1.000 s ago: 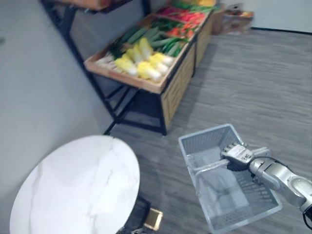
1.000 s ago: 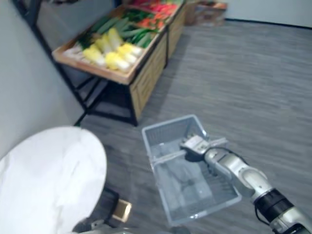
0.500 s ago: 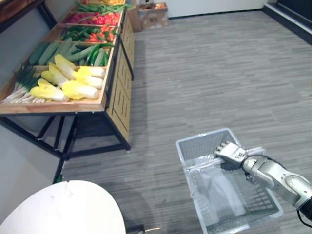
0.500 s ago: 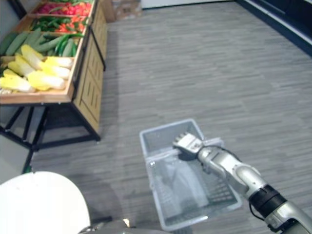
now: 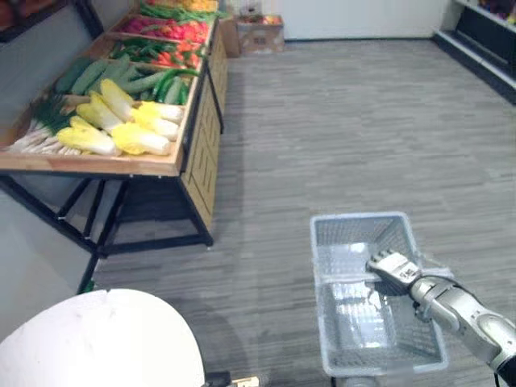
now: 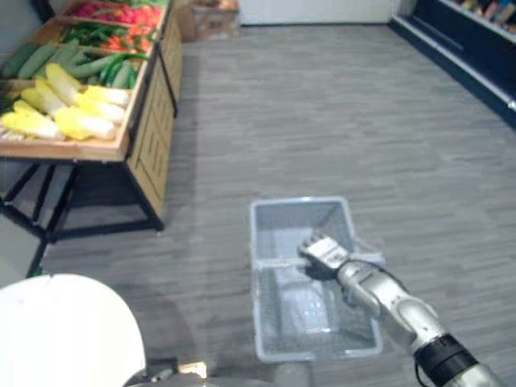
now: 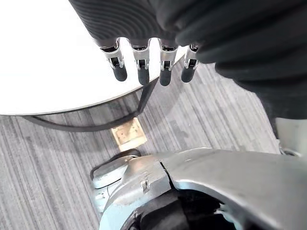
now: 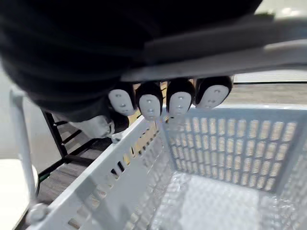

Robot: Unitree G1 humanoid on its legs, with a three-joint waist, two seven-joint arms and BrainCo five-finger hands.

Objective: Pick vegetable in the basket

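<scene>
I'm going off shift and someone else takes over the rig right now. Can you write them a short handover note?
The right hand is shut on the handle of the grey basket.
The left hand is open, fingers straight, holding nothing, by the round white table.
The vegetables lie on the wooden stand, ahead on the robot's left: cabbages at the near end, cucumbers behind them.
Done: the basket is in hand; it is empty.
Left: get to the stand, likely pick a vegetable with the free left hand, put it in the basket.
</scene>
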